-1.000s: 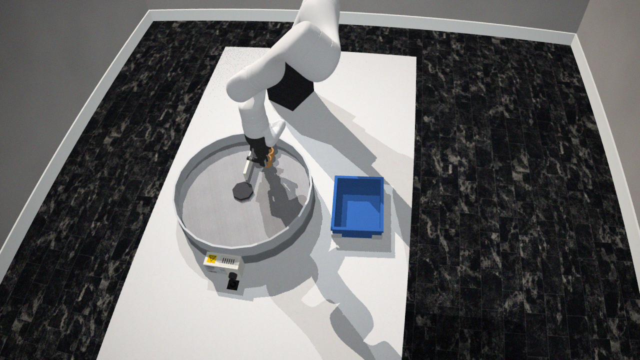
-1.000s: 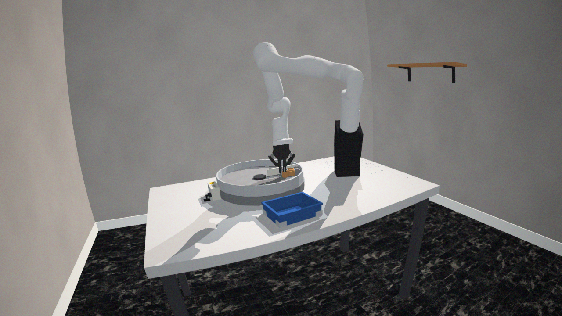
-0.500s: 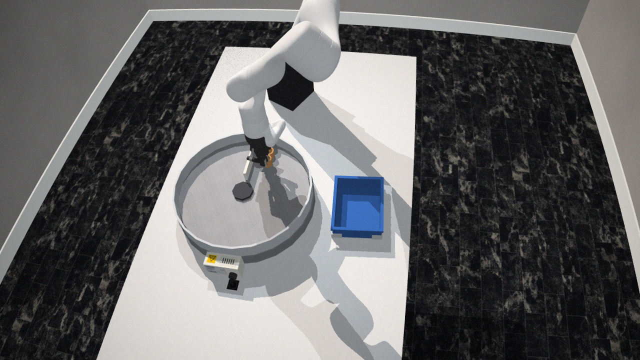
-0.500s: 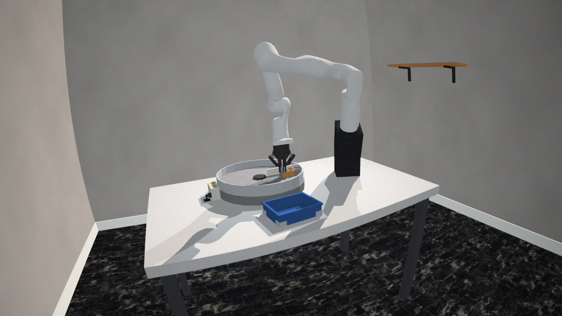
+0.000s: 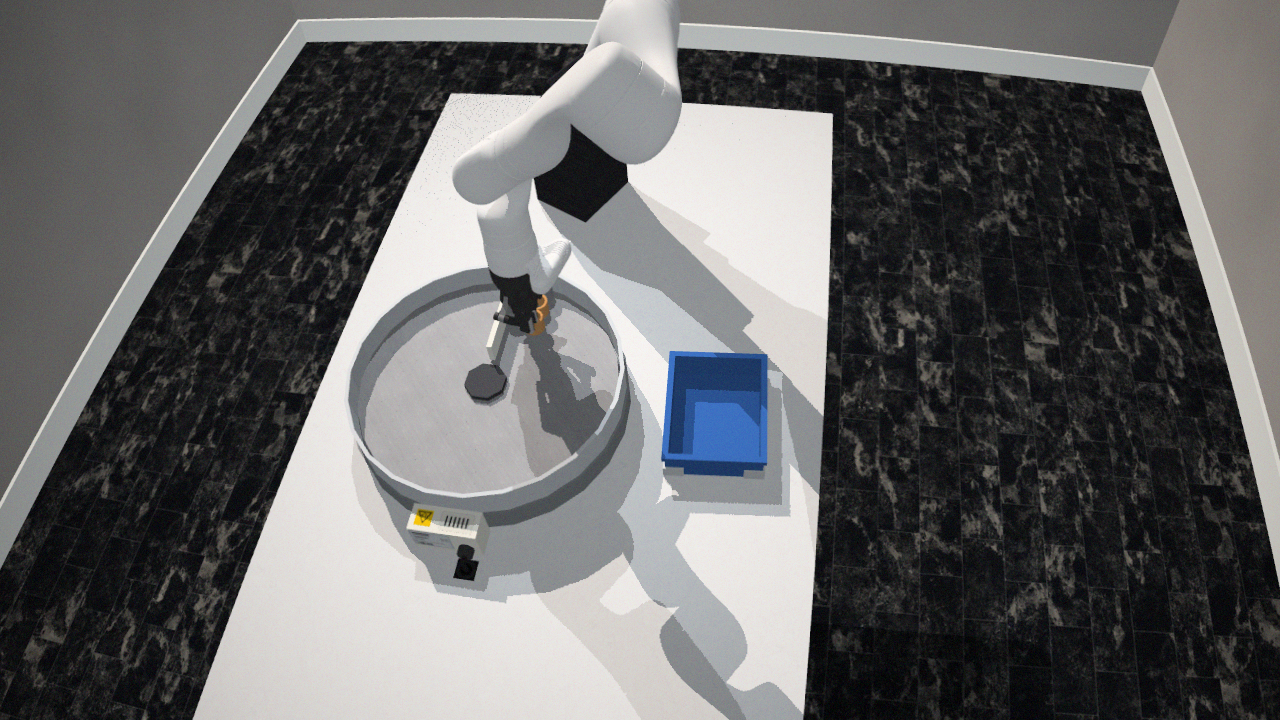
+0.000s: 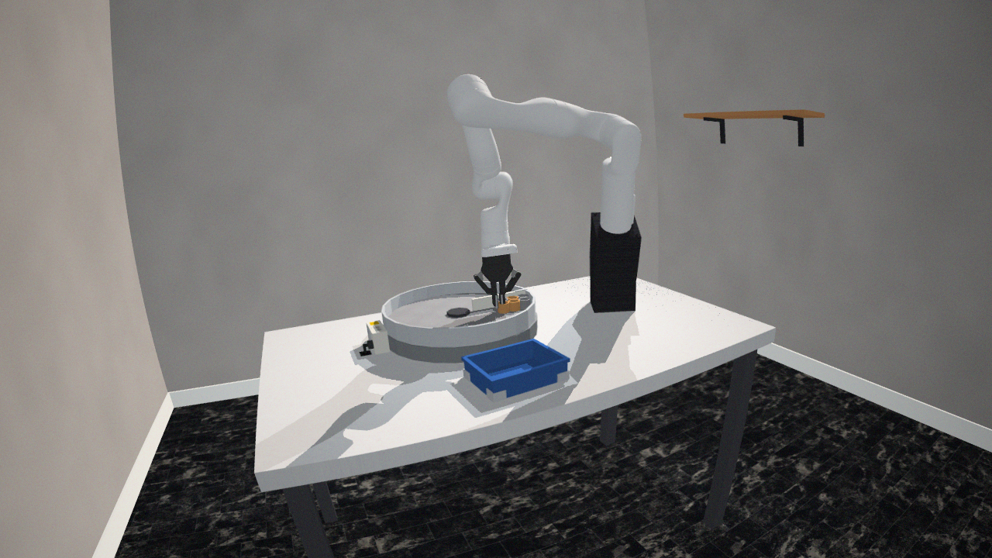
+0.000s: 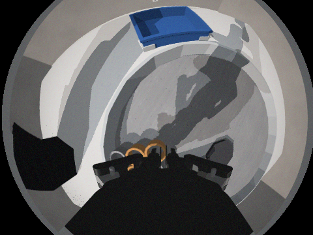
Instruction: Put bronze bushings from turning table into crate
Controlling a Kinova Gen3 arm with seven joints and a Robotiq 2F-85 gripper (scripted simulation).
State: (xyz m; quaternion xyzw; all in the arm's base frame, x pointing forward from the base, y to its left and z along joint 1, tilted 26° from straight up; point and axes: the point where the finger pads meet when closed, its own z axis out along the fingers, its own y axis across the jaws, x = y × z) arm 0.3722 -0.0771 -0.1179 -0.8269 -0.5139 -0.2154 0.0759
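The grey turning table [image 5: 487,394] stands on the white table, with a black hub [image 5: 485,383] at its centre. My gripper [image 5: 528,324] reaches down inside its far rim. In the wrist view two bronze bushings [image 7: 145,151] stand side by side just ahead of the fingers, with a steel bushing [image 7: 117,155] to their left. The gripper is shut on the wall of the nearer bronze bushing [image 5: 539,315], low over the table's surface. It also shows in the side view [image 6: 511,304], right beside the fingertips [image 6: 497,301]. The blue crate [image 5: 716,410] stands to the right of the turning table.
A white bar [image 5: 494,333] lies on the turning table between the hub and the gripper. A control box [image 5: 445,532] sits at the table's near side. The raised rim surrounds the gripper. The arm's black base [image 6: 614,263] stands at the back.
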